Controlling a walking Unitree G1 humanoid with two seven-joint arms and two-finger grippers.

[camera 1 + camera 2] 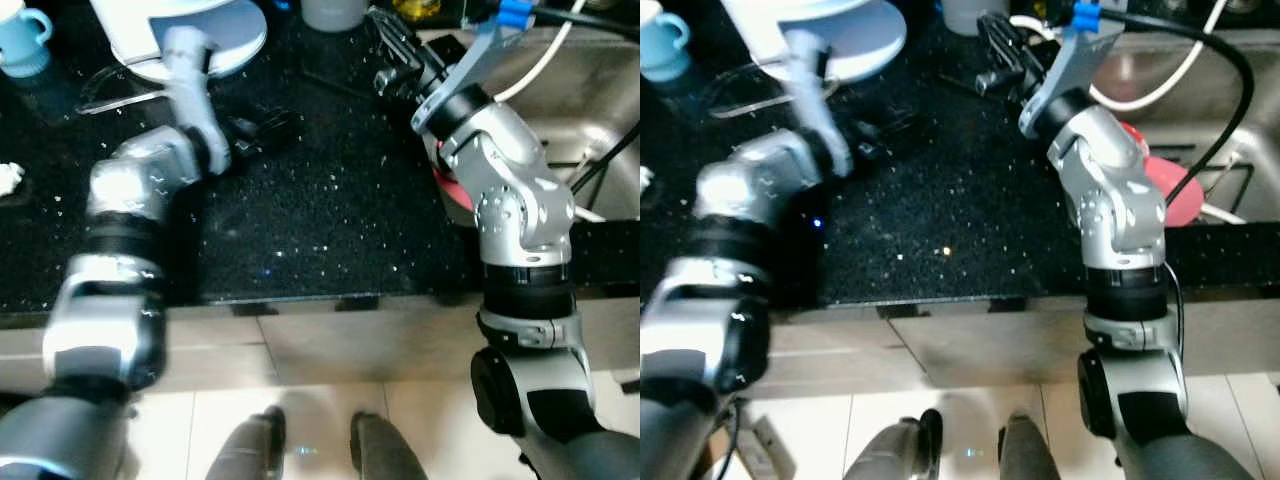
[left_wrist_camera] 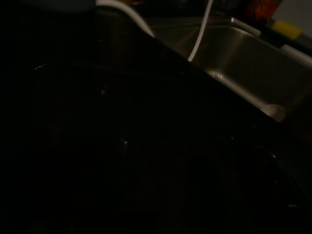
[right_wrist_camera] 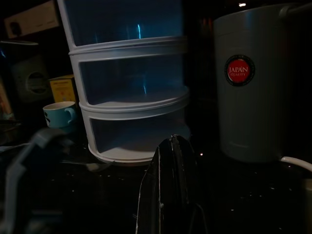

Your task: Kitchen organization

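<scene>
My left arm reaches out over the black speckled countertop; its gripper is blurred and hovers low above the stone, in front of the white stacked drawer unit. My right gripper is held over the back of the counter beside the sink. Its two black fingers are pressed together, shut, with nothing between them. It points toward the drawer unit and a grey canister with a red round label. A light blue mug stands at the back left.
A red and pink object lies at the sink's near edge behind my right arm. White and black cables run over the sink. Something small and white lies at the counter's far left. The counter's front edge is just before me.
</scene>
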